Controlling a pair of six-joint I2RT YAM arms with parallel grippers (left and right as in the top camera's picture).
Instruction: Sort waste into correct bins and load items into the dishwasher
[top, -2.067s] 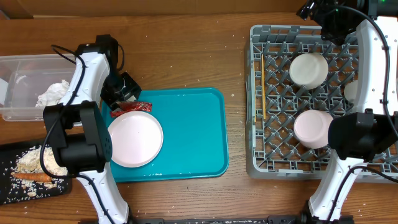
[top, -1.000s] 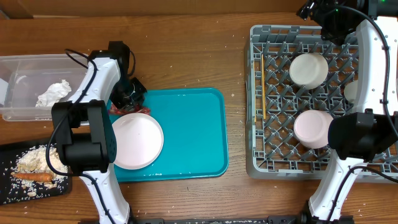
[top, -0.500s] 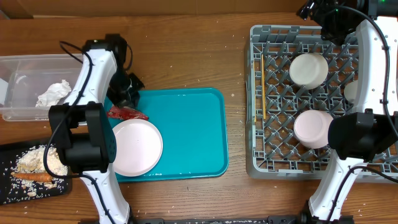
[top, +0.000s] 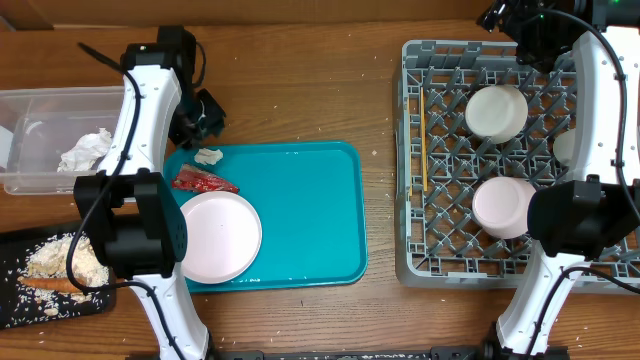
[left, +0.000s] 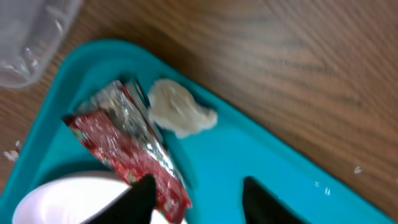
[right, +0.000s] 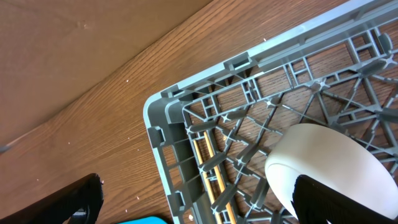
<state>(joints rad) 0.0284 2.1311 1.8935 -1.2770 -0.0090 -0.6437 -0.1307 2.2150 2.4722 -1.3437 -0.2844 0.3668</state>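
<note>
A red shiny wrapper (top: 204, 181) and a small white tissue wad (top: 208, 156) lie on the teal tray's far left corner, beside the white plate (top: 216, 228). In the left wrist view the wrapper (left: 127, 149) and wad (left: 179, 114) lie just ahead of my open, empty left gripper (left: 198, 198), which hovers above the tray corner (top: 200, 118). The clear tub (top: 40, 110) holds a crumpled tissue (top: 86, 150). The black tray (top: 10, 300) holds rice scraps and a carrot (top: 55, 284). The grey rack (top: 412, 150) holds white bowls (top: 496, 110) and chopsticks (top: 423, 150). My right gripper (right: 196, 208) is open above the rack's far left corner.
The teal serving tray (top: 310, 220) lies in the middle of the wooden table. The rack's corner (right: 163, 118), a bowl (right: 329, 165) and the chopsticks (right: 208, 171) show in the right wrist view. Crumbs dot the wood near the black tray.
My left gripper has lifted up and away from the tray corner, leaving the wrapper and a small tissue wad lying there. The right arm has not moved.
</note>
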